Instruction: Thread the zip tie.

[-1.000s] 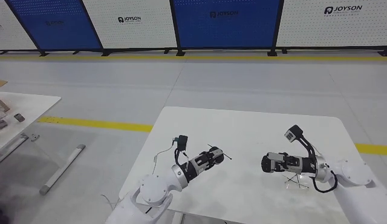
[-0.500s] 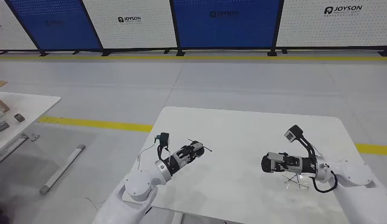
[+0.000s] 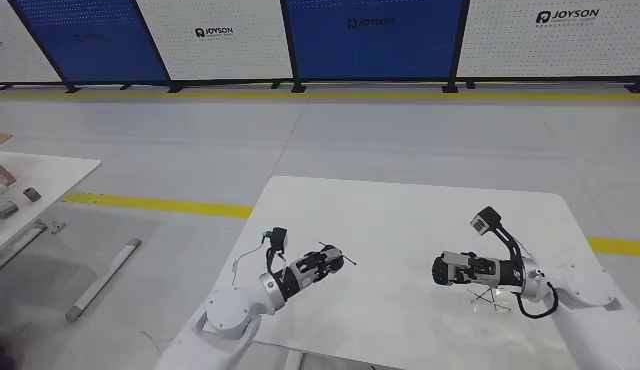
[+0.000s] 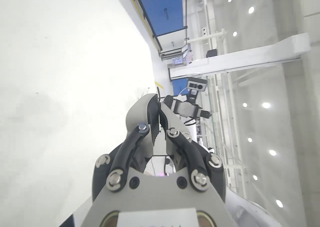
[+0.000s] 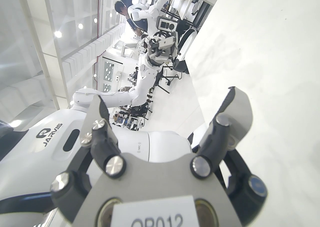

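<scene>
Near the left front edge of the white table (image 3: 400, 205), the left gripper (image 3: 328, 260) is held up above it, its fingers pressed together on a thin black zip tie (image 3: 345, 260), whose ends are seen jutting past the fingertips. Well apart on the right, the right gripper (image 3: 438, 268) is held with fingers spread. Beneath its wrist, loose black strips (image 3: 490, 300) are seen on the table.

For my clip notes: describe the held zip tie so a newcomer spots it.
On the white table, look to the left gripper over its left part. The zip tie is the thin black strip pinched in it, unlike the loose black strips lying beneath the right arm.
</scene>
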Action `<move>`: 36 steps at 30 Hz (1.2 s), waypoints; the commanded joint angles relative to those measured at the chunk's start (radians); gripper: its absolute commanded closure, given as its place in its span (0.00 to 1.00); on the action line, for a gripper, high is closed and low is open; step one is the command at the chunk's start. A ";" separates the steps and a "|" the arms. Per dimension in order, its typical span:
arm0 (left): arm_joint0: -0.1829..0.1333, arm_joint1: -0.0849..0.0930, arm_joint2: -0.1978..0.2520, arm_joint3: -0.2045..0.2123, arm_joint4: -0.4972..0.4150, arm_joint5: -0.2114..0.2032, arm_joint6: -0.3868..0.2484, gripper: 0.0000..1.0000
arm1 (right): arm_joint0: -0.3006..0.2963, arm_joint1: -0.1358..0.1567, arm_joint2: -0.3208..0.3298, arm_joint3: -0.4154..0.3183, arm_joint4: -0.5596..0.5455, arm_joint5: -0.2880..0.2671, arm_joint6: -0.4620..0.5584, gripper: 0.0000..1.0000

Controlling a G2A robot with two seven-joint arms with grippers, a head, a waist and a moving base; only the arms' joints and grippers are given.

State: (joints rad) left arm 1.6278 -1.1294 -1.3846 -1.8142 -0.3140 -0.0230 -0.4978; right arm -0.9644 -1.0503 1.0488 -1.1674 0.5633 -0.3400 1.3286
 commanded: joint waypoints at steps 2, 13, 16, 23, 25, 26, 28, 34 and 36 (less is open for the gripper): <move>0.033 0.001 -0.063 -0.077 -0.140 -0.028 0.008 1.00 | 0.000 0.000 0.000 0.000 0.000 0.000 0.000 0.00; 0.190 0.016 -0.212 -0.358 -0.256 -0.017 -0.108 1.00 | 0.000 0.000 0.000 0.000 0.000 0.000 0.000 0.00; 0.195 0.017 -0.213 -0.360 -0.238 -0.010 -0.108 1.00 | 0.000 0.000 0.000 0.000 0.000 0.000 0.000 0.00; 0.195 0.017 -0.213 -0.360 -0.238 -0.010 -0.108 1.00 | 0.000 0.000 0.000 0.000 0.000 0.000 0.000 0.00; 0.195 0.017 -0.213 -0.360 -0.238 -0.010 -0.108 1.00 | 0.000 0.000 0.000 0.000 0.000 0.000 0.000 0.00; 0.195 0.017 -0.213 -0.360 -0.238 -0.010 -0.108 1.00 | 0.000 0.000 0.000 0.000 0.000 0.000 0.000 0.00; 0.190 0.016 -0.207 -0.366 -0.245 -0.011 -0.102 1.00 | 0.000 0.000 0.000 0.000 0.000 0.000 0.000 0.00; 0.229 0.013 -0.243 -0.476 -0.367 -0.077 -0.134 1.00 | 0.000 0.000 0.000 0.000 0.000 0.000 0.000 0.00; 0.254 0.013 -0.259 -0.502 -0.394 -0.090 -0.160 1.00 | 0.000 0.000 0.000 0.000 0.000 0.000 0.000 0.00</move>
State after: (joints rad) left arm 1.8662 -1.1164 -1.6337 -2.3021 -0.6939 -0.1063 -0.6433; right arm -0.9644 -1.0503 1.0488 -1.1674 0.5633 -0.3400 1.3286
